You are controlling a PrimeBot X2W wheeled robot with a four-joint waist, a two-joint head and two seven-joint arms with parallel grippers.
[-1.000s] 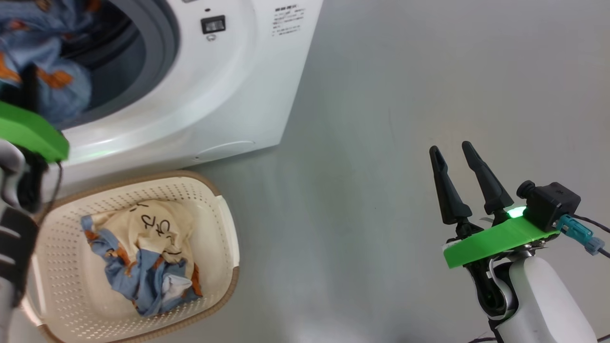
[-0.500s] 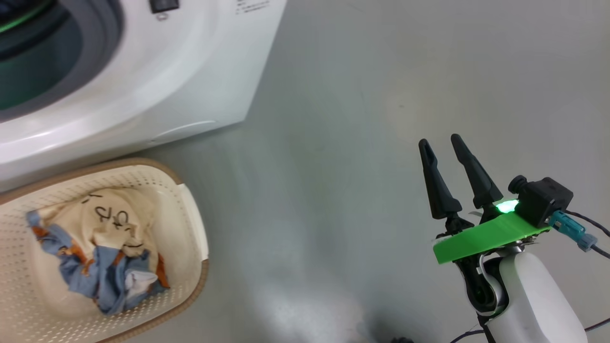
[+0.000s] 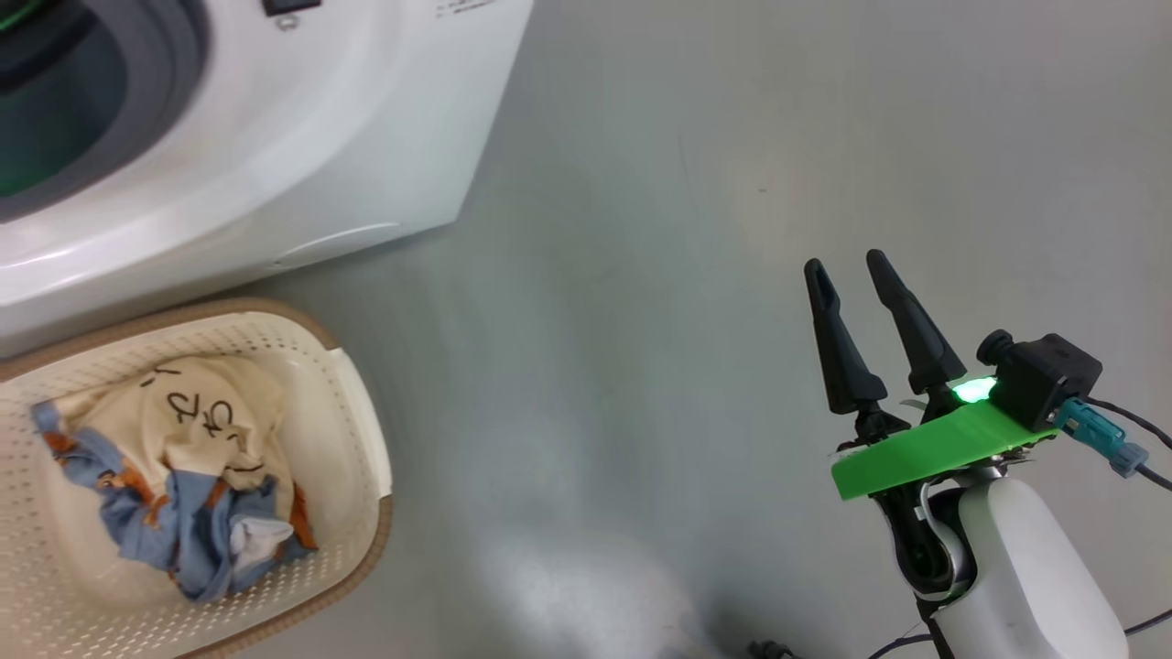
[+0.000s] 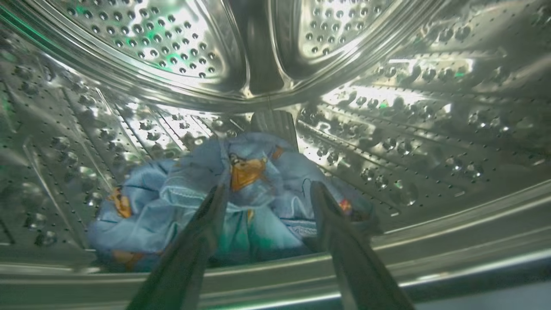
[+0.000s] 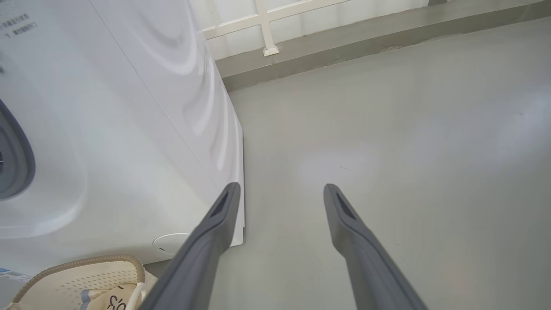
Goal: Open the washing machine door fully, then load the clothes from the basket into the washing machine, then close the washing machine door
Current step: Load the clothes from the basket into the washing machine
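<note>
The left gripper (image 4: 267, 189) reaches into the steel perforated drum (image 4: 181, 47) of the washing machine (image 3: 302, 137). Its two fingers are spread wide, with nothing pinched between them. Just beyond the tips, a light blue garment (image 4: 172, 206) with orange-brown prints lies crumpled on the bottom of the drum, toward its left. Whether the tips touch the fabric cannot be told. In the head view the white washing machine stands at the far left, with its grey seal (image 3: 160, 55) curving around the dark opening. The basket (image 3: 362, 439) sits on the floor (image 3: 641, 275) at the near left, just in front of the machine. It holds more clothes (image 3: 174, 513): a cream cloth (image 3: 183, 412) with dark writing lies on top of bunched blue printed fabric, toward the basket's right half. The right gripper (image 3: 847, 265) hangs over bare floor at the near right, well apart from both basket and machine, its fingers wide and empty. Seen along the right gripper (image 5: 280, 189) from the wrist, the machine's front corner (image 5: 232, 181) lies to the left of the fingers. The basket's brown rim (image 5: 107, 259) shows near the lower left, with a bit of the written cloth inside it.
</note>
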